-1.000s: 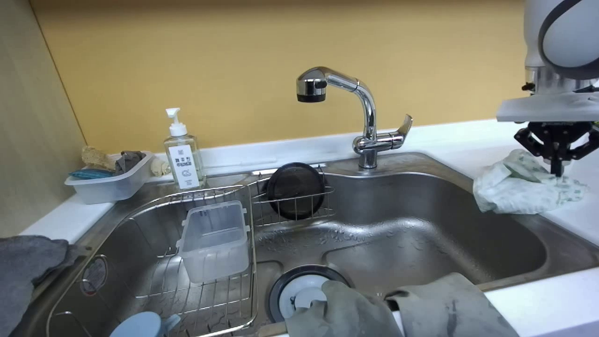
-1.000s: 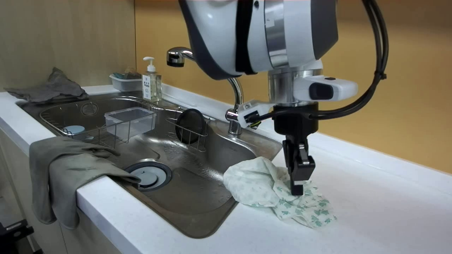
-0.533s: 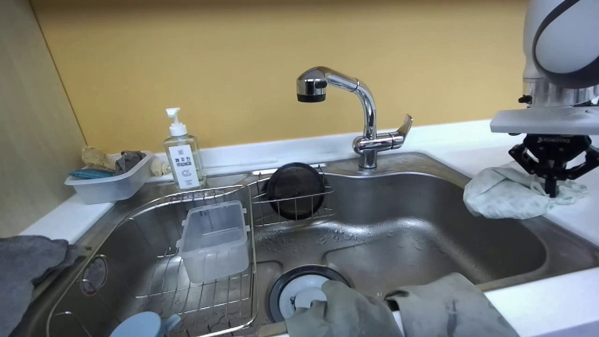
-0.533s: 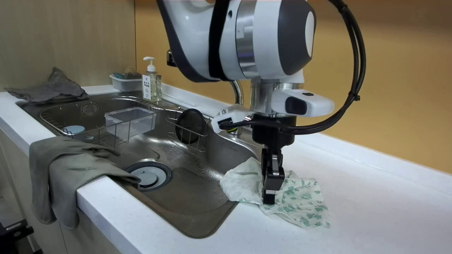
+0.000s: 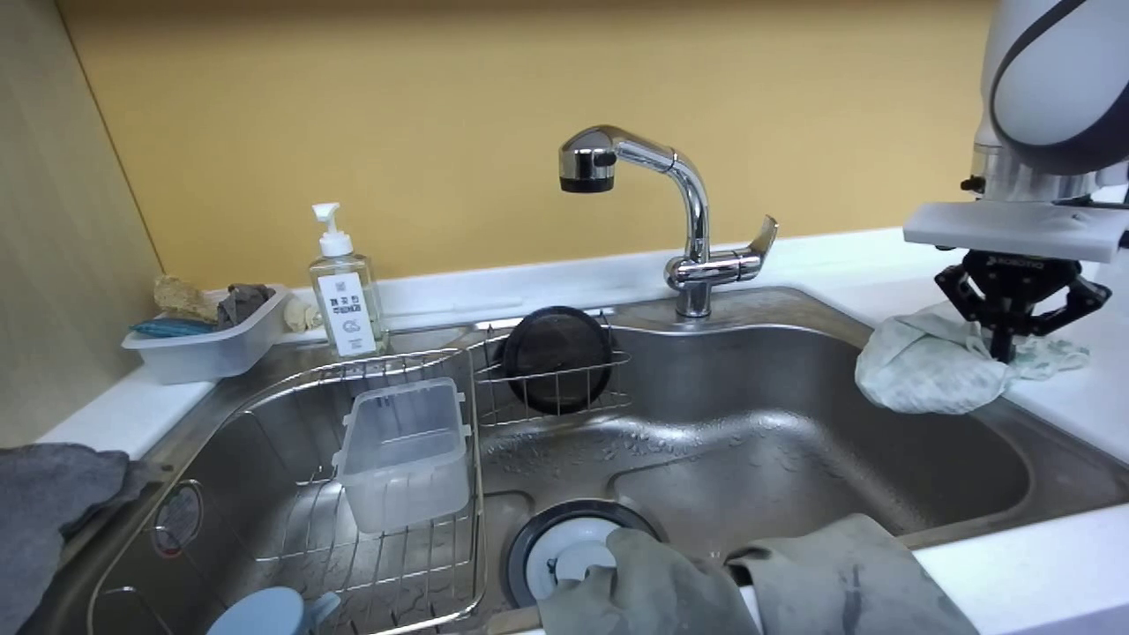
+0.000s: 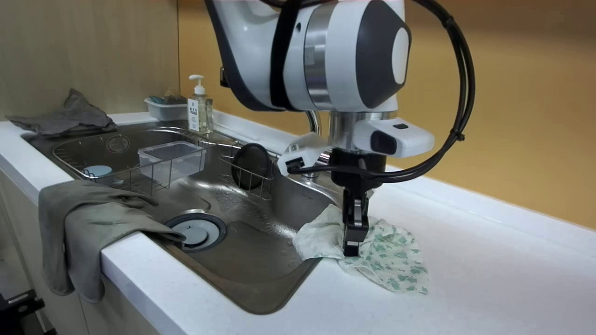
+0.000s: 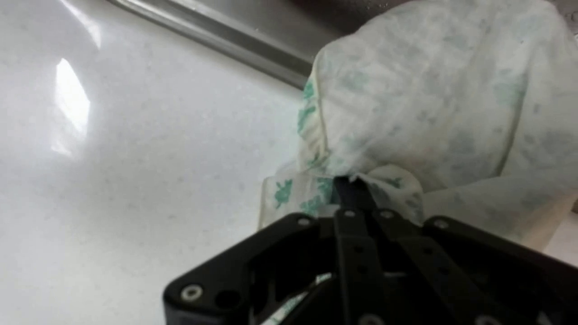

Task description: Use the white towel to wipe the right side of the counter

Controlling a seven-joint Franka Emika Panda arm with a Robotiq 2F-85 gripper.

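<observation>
Towel [image 6: 393, 258] bunches in my gripper [image 6: 351, 250], which is closed tight on a fold. One part lies on the counter [image 6: 493, 279], another overhangs the sink [image 6: 274, 295].

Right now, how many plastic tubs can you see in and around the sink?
2. A clear tub sits in the wire rack inside the sink, and a whitish tub sits beside the soap bottle. Both show in both exterior views; I see no others.
</observation>
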